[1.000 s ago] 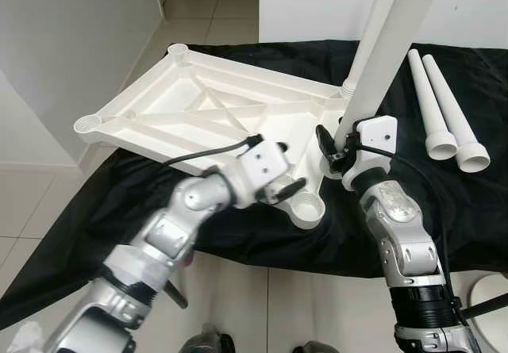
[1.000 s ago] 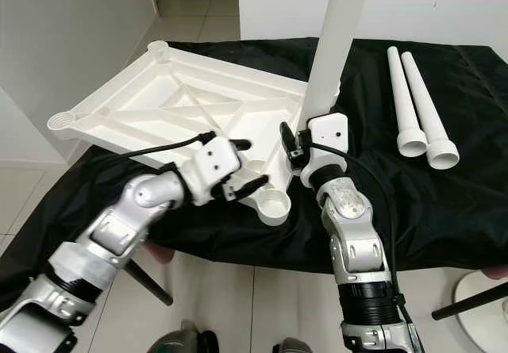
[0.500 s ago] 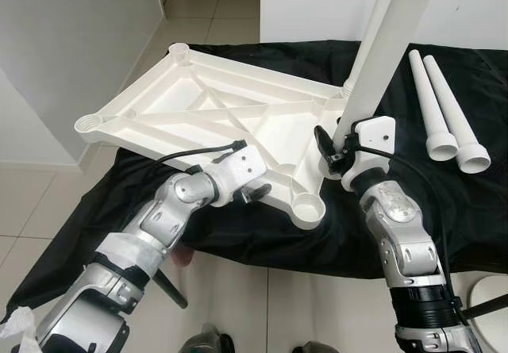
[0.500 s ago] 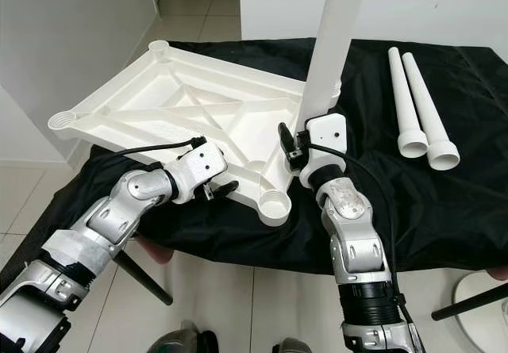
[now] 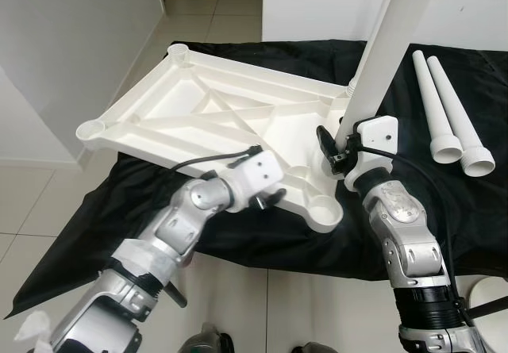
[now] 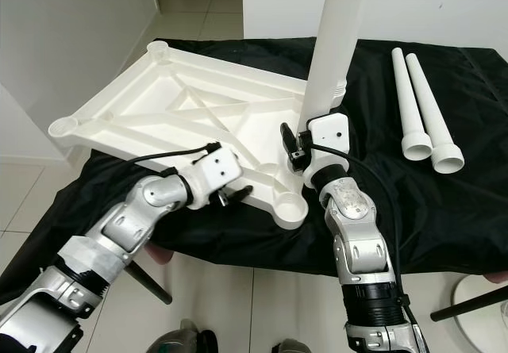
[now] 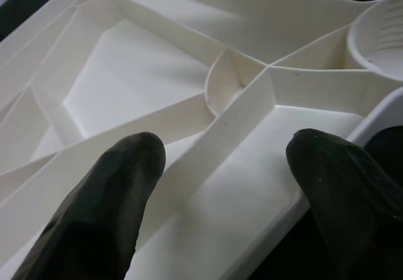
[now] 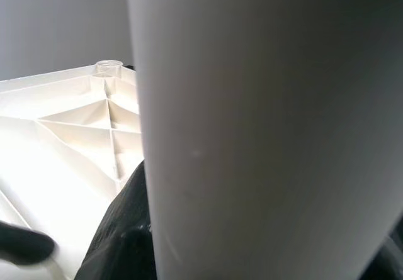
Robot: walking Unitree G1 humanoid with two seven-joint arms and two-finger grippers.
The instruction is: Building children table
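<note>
We're looking straight down our left gripper [image 7: 217, 198] here, and its two black fingers [image 7: 94, 211] are spread wide apart over the underside of the white tabletop [image 7: 126, 85]. Between them runs one of the raised ribs [image 7: 220, 135], heading up to a junction where several ribs meet around a small curved wall, with flat recessed panels on either side. Off at the corner there's a round leg socket [image 7: 378, 38] with ridges inside, and a bit of black cloth [image 7: 280, 264] peeks out past the tabletop's edge beside one finger.
</note>
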